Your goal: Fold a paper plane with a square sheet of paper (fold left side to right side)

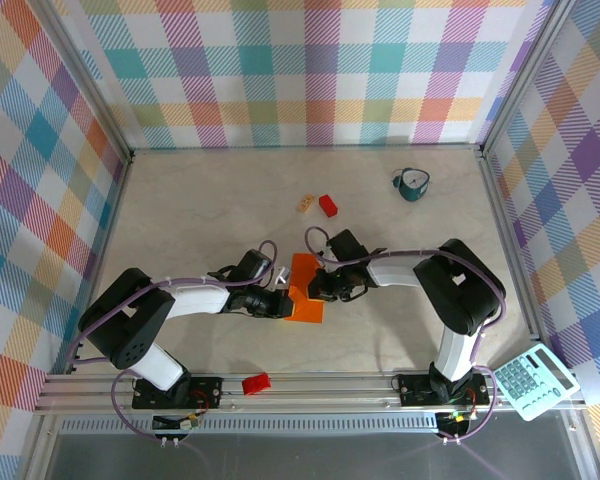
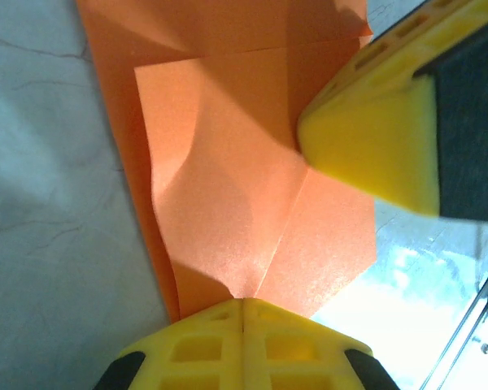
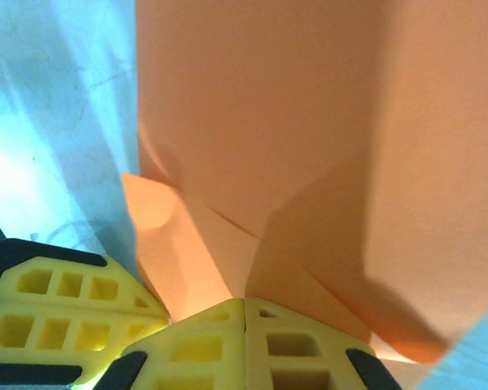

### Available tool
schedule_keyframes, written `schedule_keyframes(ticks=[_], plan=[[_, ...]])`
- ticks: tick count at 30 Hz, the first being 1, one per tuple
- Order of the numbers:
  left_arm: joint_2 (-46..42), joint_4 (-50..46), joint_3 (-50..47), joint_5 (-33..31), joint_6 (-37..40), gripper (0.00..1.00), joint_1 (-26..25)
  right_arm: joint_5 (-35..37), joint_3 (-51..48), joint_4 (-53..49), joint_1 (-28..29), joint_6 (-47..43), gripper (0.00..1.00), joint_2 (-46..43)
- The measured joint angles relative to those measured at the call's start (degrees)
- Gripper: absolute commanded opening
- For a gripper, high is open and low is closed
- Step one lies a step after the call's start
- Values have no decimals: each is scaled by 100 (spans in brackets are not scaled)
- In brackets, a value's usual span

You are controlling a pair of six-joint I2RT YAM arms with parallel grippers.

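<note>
Now, pale table (image 1: 180, 210). Creased orange paper (image 1: 305, 311) lies at middle. My left gripper (image 2: 242, 305) squeezed together, tip on paper. My right gripper (image 3: 245, 302) squeezed together too, tip on paper. Small red block (image 1: 328, 206) further back.

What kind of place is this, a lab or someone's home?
Probably a robot lab's test cell: a left arm and right arm bolted to an aluminium rail, a pale tabletop boxed in by plaid fabric walls, and props like orange paper and a teal clock.
</note>
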Motion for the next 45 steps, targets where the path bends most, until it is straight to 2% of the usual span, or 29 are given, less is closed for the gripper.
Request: schedule_keyframes(ticks=[10,18,23,28,33,45], plan=[[4,107,-20,-4,-2,0,0,-2,-138,-94,-535,-280,0,-149],[4,120,-22,0,-22,0,0,365,-155,-507,-723,-339,0,-684],[4,120,-20,2,-24,0,0,284,-146,-415,-369,-247,0,-780],[4,118,-15,2,-26,0,0,94,-66,-105,90,-55,0,-450],[4,35,33,-13,-24,0,0,98,-52,-55,101,-4,0,-98],[4,-367,498,-59,-24,0,0,83,13,-98,92,-7,0,-35]])
